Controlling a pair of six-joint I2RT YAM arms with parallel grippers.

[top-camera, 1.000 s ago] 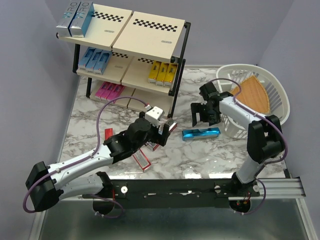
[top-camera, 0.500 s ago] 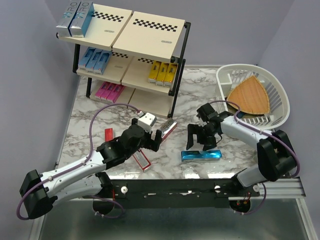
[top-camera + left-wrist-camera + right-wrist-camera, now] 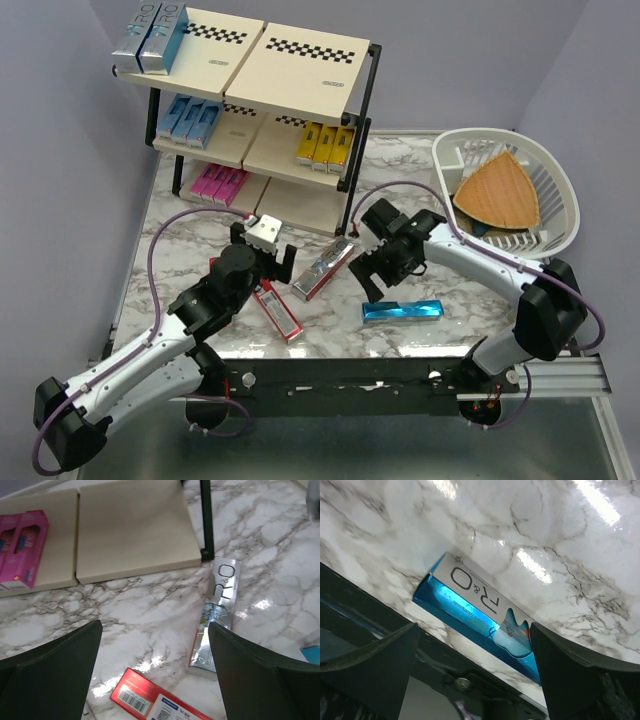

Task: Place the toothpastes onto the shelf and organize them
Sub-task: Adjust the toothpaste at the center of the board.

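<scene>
Above the arms, the shelf [image 3: 300,60] stands at the far left of the marble tabletop [image 3: 470,345], with two silver-teal boxes [image 3: 152,35] on its top board, light blue boxes [image 3: 192,118] and yellow boxes [image 3: 328,143] on the middle one, and pink boxes [image 3: 220,183] at the bottom. In front of it the silver box [image 3: 322,270], red box [image 3: 277,310] and blue box [image 3: 403,311] lie loose on the tabletop. The left tool [image 3: 265,268] hangs beside the silver box and the right tool [image 3: 372,280] just above the blue one, both spread wide and empty. From the left wrist, the tool's fingers [image 3: 60,675] frame the red box, with the silver box [image 3: 216,615] by the shelf's black leg [image 3: 205,520]. From the right wrist, the blue box [image 3: 480,615] lies flat between the wide fingers [image 3: 375,670], near the tabletop's edge.
</scene>
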